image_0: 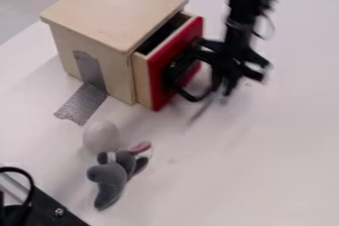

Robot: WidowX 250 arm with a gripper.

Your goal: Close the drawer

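Note:
The wooden box (99, 14) stands at the upper left with its drawer (159, 71) partly pulled out, so a dark gap shows at the top. The drawer's red front (189, 41) faces right and carries a black, curved handle (194, 97). Just right of that front, beside the handle, my black gripper (227, 82) hangs low over the table. It is blurred and overlaps the handle's outline, so whether the two touch cannot be told.
A pale egg-shaped object (100, 136) and a grey plush toy (111, 175) lie below the box. Silver tape (82, 103) runs from the box's side onto the white table (285, 136). Black equipment (46, 212) occupies the lower left corner.

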